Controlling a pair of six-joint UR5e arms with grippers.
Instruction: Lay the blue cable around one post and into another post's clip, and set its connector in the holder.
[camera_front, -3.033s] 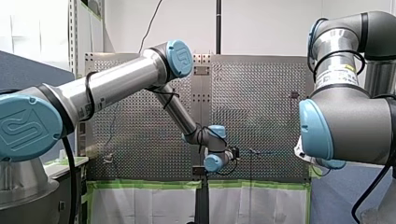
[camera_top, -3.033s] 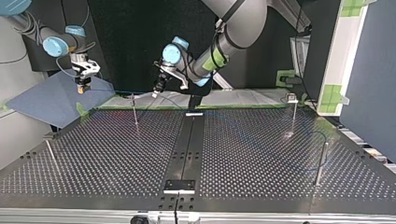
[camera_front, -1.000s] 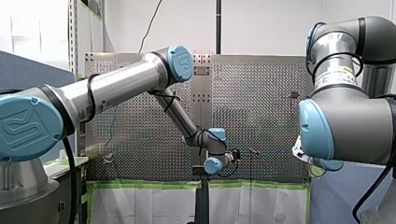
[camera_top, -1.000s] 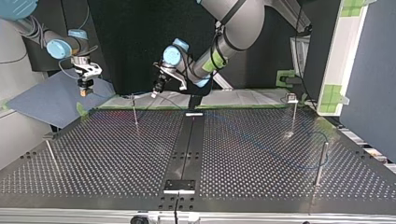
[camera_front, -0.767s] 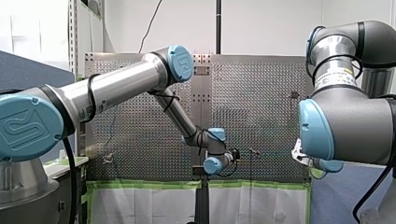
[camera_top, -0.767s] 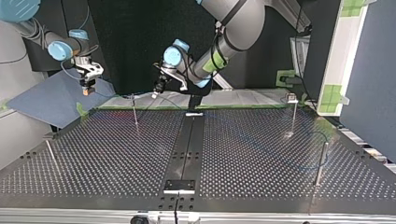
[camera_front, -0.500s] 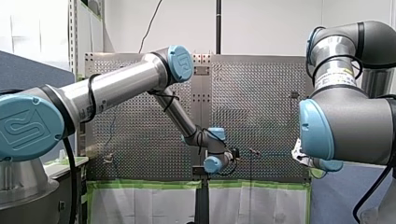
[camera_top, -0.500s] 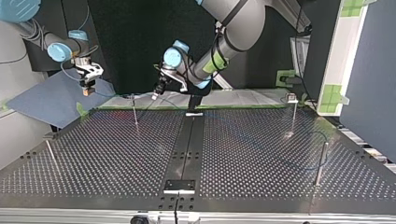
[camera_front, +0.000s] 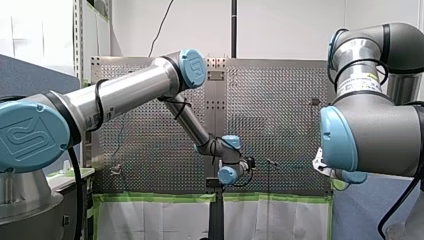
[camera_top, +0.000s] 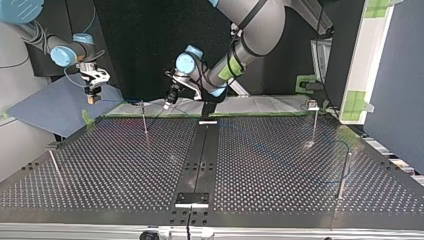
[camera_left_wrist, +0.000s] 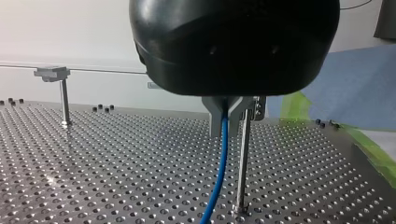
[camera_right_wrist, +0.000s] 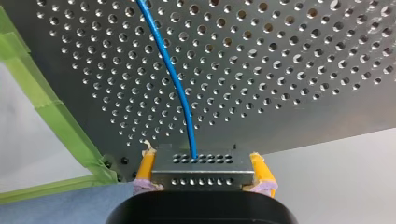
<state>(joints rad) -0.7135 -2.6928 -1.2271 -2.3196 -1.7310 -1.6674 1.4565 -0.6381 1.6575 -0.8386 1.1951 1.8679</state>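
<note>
Perforated metal desk (camera_top: 125, 165), green tape (camera_right_wrist: 51, 116) along its edge, white wall (camera_front: 290, 30) beyond. Left tool (camera_left_wrist: 232, 116) above desk, clamped on cable (camera_left_wrist: 218, 177); right tool (camera_right_wrist: 201, 161) off desk edge, gripping connector (camera_right_wrist: 201, 176).

The perforated table (camera_top: 120, 165) carries a black centre strip (camera_top: 199, 160), four thin upright posts (camera_top: 144, 120), and a blue cable (camera_left_wrist: 220, 163) seemingly trailing across it.

Blue cable (camera_right_wrist: 171, 74): thin, gently curved, leaving grey perforated connector (camera_right_wrist: 201, 170) gripped in right hand (camera_right_wrist: 201, 161); further along, just beside upright post (camera_left_wrist: 242, 163).
</note>
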